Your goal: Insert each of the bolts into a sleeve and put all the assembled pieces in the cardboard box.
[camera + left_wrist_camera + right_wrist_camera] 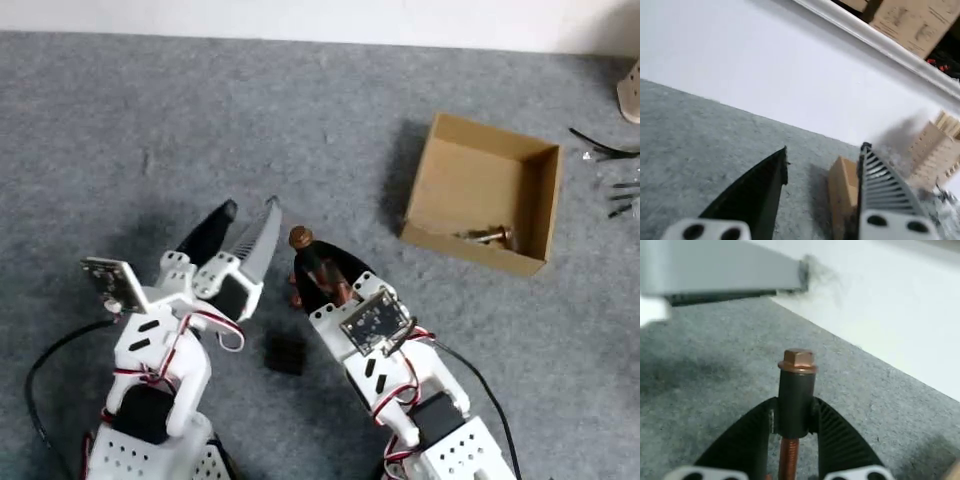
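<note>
The right gripper (794,412) pinches the sleeve (796,395) with the bolt (798,360) inside, long axis pointing out of the jaws. It stands nearer the cardboard box (470,252) than the left gripper (252,207), whose jaws are spread.

The setting is a robotics workbench in a lab or hobby workshop. Indicators:
- a grey felt mat (200,120) covers the table
- two white arms (160,360) carry bare circuit boards (375,322) and loose wiring (215,325)
- small black hardware (618,192) lies scattered at the mat's edge
- cardboard cartons (910,20) stand above a white wall (765,75)
</note>
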Action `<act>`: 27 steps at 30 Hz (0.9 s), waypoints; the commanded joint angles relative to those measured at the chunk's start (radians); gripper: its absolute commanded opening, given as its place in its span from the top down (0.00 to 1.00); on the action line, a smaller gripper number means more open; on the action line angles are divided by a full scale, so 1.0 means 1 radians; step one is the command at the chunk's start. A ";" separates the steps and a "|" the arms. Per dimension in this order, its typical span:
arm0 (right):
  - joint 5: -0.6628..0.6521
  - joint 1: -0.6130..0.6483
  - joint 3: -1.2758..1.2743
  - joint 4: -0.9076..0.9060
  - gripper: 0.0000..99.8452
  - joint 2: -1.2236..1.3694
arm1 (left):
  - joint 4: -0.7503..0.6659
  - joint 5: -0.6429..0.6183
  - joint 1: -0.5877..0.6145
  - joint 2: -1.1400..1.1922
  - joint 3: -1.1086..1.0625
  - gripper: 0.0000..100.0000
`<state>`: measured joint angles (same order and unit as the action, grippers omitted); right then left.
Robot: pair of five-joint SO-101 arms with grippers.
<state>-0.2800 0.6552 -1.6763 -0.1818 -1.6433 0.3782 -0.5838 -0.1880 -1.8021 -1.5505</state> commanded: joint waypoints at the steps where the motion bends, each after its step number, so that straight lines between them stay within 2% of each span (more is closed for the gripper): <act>1: -0.003 -0.021 -0.139 0.028 1.00 -0.015 | 0.002 -0.032 0.036 -0.007 0.018 0.78; 5: -0.003 -0.081 -0.139 0.035 1.00 -0.016 | -0.003 -0.029 0.035 -0.005 -0.044 0.80; 10: -0.002 -0.133 -0.139 0.035 1.00 -0.016 | -0.005 0.120 0.036 -0.007 -0.085 1.00; 16: -0.002 -0.170 -0.137 0.030 1.00 -0.010 | 0.002 0.308 0.044 0.002 -0.145 0.99; 20: -0.002 -0.294 -0.137 0.070 1.00 -0.018 | 0.063 0.463 0.119 0.002 -0.145 0.99; 22: -0.002 -0.367 -0.139 0.104 1.00 -0.015 | 0.086 0.485 0.147 0.002 -0.145 0.99; 25: 0.087 -0.427 -0.139 0.110 1.00 -0.010 | 0.121 0.502 0.154 0.002 -0.145 0.99; 27: 0.161 -0.455 -0.111 0.107 1.00 -0.008 | 0.130 0.588 0.153 0.002 -0.145 0.99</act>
<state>-0.2064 0.2486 -1.6763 -0.1128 -1.6433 0.4979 -0.0806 -0.0483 -1.7990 -1.6763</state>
